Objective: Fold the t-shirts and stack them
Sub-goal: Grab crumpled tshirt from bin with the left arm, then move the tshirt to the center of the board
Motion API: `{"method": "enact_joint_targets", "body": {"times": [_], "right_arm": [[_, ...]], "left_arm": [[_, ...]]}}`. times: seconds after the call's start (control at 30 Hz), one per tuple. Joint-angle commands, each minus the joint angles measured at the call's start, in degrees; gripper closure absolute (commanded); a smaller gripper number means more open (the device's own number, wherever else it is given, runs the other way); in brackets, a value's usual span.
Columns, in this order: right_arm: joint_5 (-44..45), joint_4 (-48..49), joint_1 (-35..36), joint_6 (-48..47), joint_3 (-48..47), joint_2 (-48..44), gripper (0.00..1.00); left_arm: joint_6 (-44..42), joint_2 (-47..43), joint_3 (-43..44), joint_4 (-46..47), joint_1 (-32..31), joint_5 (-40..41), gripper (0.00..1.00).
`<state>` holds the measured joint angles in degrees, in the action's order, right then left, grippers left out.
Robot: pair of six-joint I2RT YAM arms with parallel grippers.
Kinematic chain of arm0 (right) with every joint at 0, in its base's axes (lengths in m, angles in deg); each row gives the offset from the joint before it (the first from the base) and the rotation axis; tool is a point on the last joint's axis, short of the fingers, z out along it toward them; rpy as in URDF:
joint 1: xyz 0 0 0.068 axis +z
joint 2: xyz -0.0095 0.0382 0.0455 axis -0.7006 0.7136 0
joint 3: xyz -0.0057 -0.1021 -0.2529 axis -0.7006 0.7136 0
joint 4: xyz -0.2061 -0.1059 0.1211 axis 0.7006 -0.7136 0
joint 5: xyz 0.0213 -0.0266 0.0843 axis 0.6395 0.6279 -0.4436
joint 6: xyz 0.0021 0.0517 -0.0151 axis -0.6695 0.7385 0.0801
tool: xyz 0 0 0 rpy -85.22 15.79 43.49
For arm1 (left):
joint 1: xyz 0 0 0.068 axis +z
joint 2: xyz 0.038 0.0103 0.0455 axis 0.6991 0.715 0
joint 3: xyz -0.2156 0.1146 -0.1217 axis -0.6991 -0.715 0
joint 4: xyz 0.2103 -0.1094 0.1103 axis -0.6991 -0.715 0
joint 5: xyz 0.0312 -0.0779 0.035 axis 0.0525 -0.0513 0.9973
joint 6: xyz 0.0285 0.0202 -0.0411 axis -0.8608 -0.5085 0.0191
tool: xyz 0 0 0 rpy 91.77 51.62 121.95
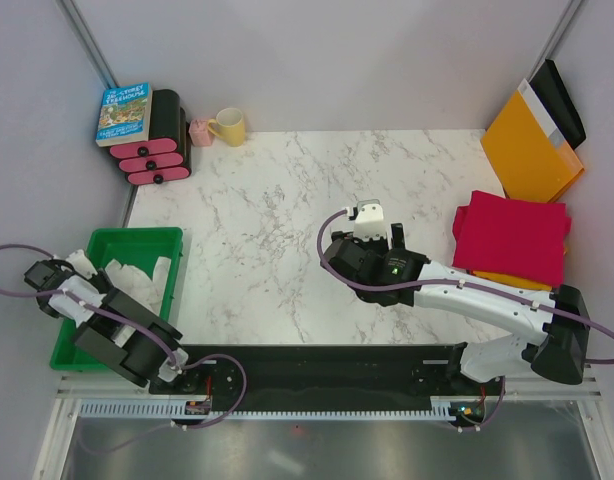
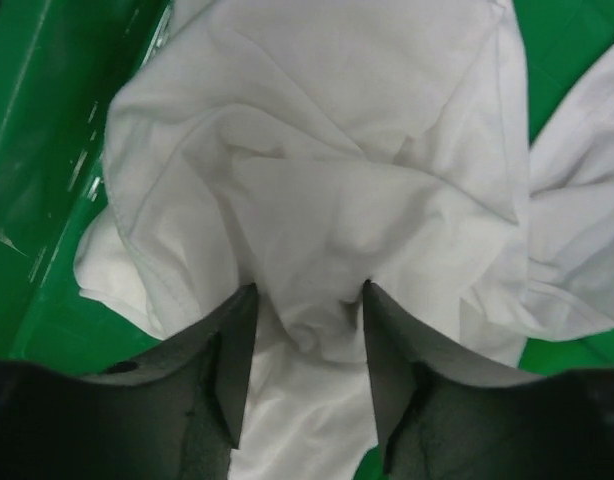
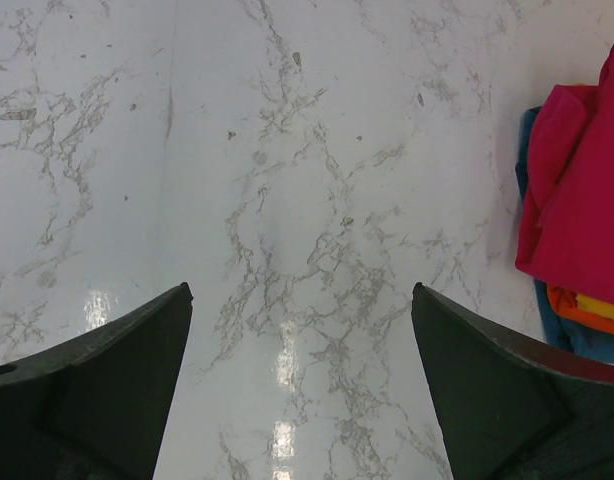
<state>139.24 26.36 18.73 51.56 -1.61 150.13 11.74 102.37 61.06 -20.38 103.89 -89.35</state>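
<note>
Step in hand: taking white t-shirt (image 2: pixel 327 170) from green bin (image 2: pixel 47 180). Left gripper (image 2: pixel 305 345) pointed down into bin, jaws narrowed, apparently pinching bunched fold between them. Next move likely needs high lift, since cloth was limp. Right gripper (image 3: pixel 302 360) hovered above marble tabletop (image 3: pixel 287 150), wide open, empty. Crimson t-shirt (image 3: pixel 577 180) topped folded stack at its right.

**Five shirts, two cups, one book**

One white t-shirt (image 2: pixel 327 180) fills one green bin (image 1: pixel 137 237) at nine o'clock. Four folded shirts sit at three o'clock: one red (image 1: pixel 512 235), one yellow, one orange (image 3: pixel 579 302), one blue (image 3: pixel 587 342). At eleven o'clock are one book (image 1: pixel 124 112), one yellow mug (image 1: pixel 230 126), one pink cup (image 1: pixel 200 131) and one black rack (image 1: pixel 172 110). One orange envelope (image 1: pixel 532 150) stands at one o'clock.
</note>
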Motion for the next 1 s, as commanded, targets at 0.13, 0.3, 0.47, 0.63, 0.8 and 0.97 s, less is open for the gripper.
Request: {"method": "enact_joint_targets", "body": {"times": [0.13,0.3,0.47,0.63,0.8,0.97], "right_arm": [[-0.1,-1.0,0.0,2.7,-0.3,-1.4,0.02],[-0.2,-1.0,0.1,3.0,0.0,-1.4,0.02],[0.7,-0.8,0.0,2.8,-1.9,0.2,0.02],[0.9,0.8,-0.1,1.5,-4.2,1.5,0.02],[2.9,1.3,-0.1,-0.6,-7.7,1.4,0.02],[4.3,1.3,-0.1,-2.6,-10.0,-1.0,0.02]], "left_arm": [[-3.2,2.2,-1.2,6.3,0.2,3.1,0.98],[-1.8,-8.6,3.0,1.5,0.2,-8.1,0.98],[5.6,-16.1,19.8,-9.6,-2.6,-21.6,0.98],[14.3,-12.4,44.1,-16.7,-13.0,-29.7,0.98],[18.7,-9.6,55.6,-18.4,-33.7,-26.9,0.98],[21.9,-6.3,64.5,-19.1,-49.5,-25.7,0.98]]}}
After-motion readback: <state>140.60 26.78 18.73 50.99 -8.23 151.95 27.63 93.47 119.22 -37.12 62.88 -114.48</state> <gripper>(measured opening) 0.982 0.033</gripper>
